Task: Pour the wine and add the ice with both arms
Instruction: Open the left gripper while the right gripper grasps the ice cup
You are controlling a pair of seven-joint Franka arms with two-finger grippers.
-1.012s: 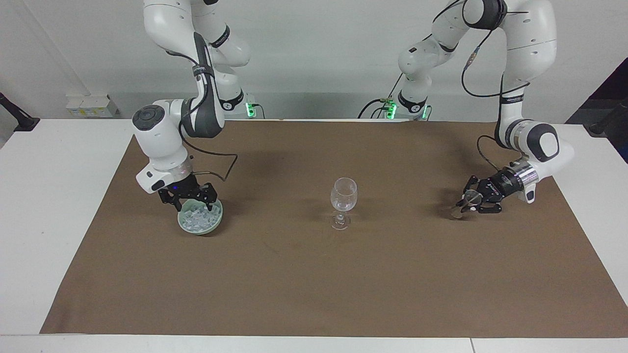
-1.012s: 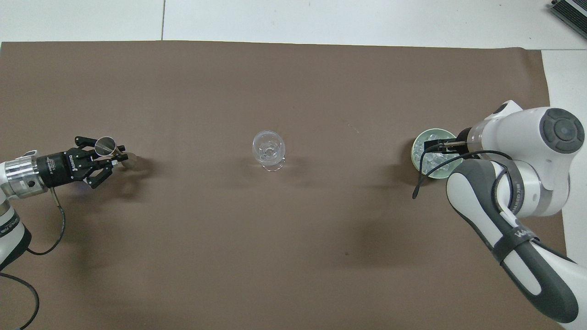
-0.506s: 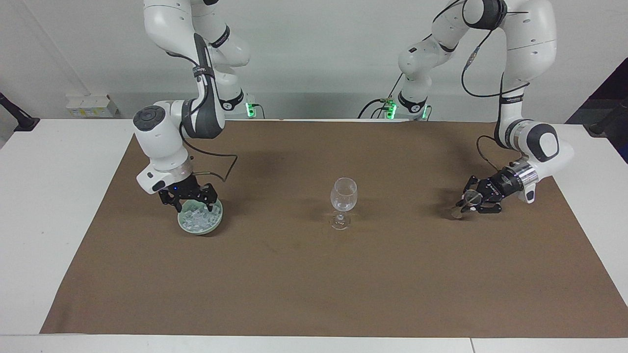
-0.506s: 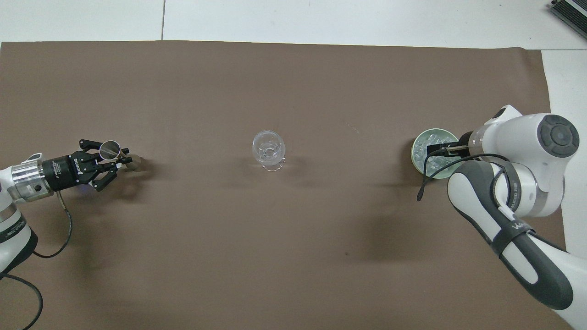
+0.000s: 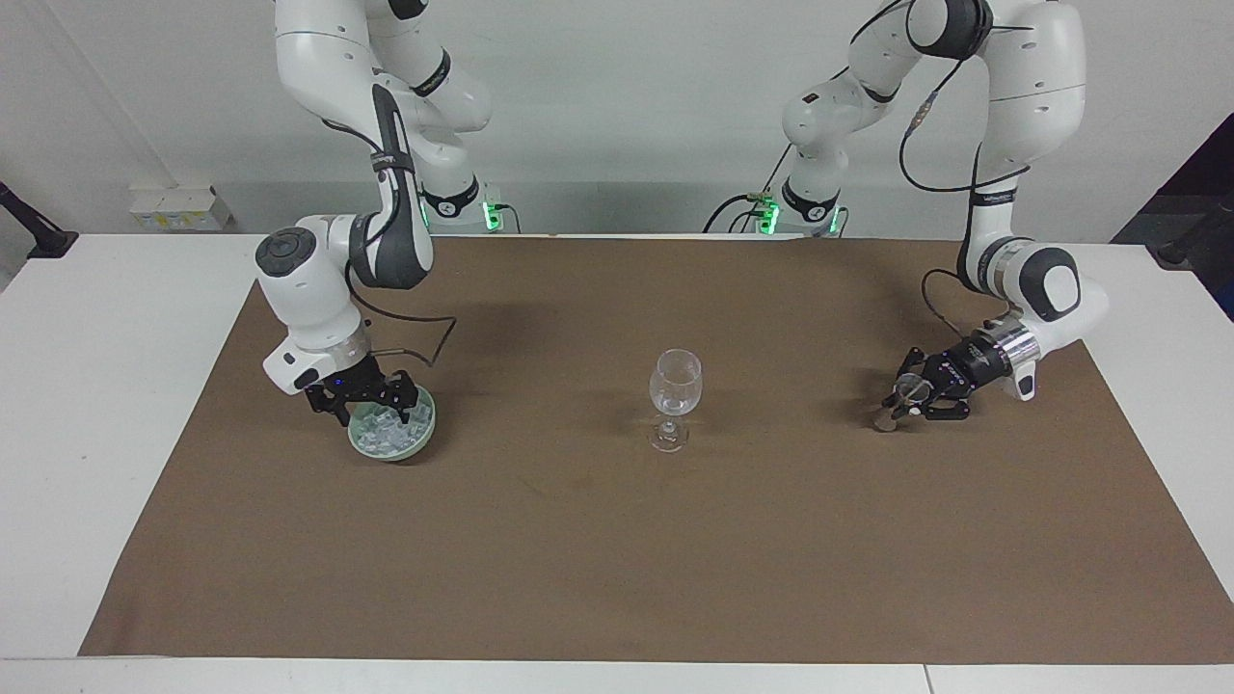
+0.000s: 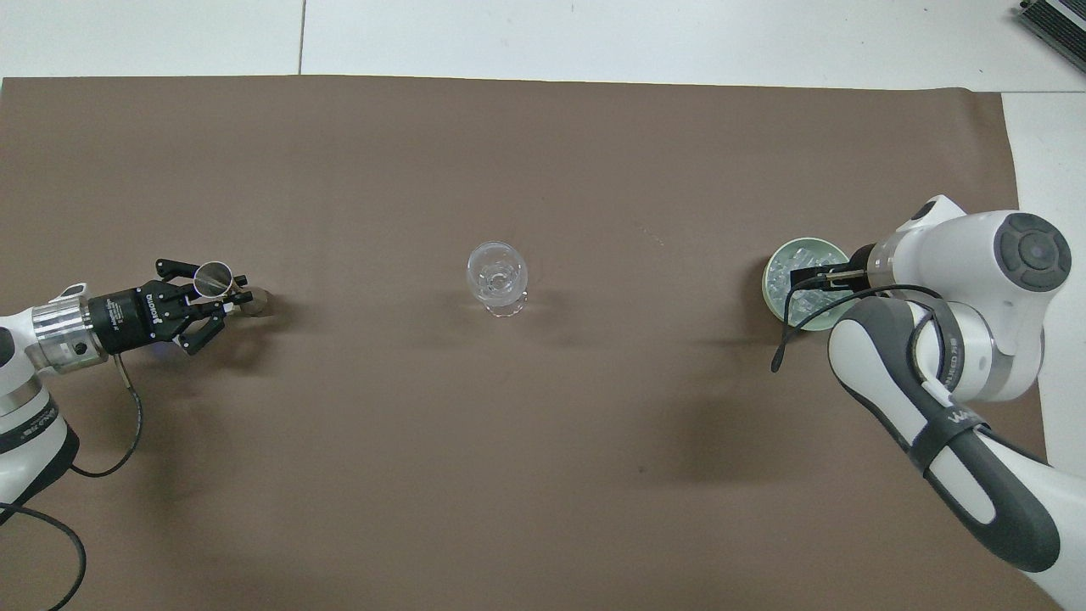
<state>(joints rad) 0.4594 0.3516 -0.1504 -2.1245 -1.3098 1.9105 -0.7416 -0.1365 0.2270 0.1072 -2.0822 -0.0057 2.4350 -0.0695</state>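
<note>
Two white jointed arms are shown over a counter laid with a matte brown sheet. A clear stemmed glass stands upright at mid-sheet. Glassy ice is heaped in a round pale-green bowl toward the right arm's end. The right claw is held with fingers apart over that bowl. The left claw is clamped on a small shiny metal cup, tilted, at the other end. A plain white wall is seen at the back.

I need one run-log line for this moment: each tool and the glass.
left tool: shut on small metal cup, tilted | right tool: open, over ice in green bowl | wine glass: upright, empty, mid-mat
</note>
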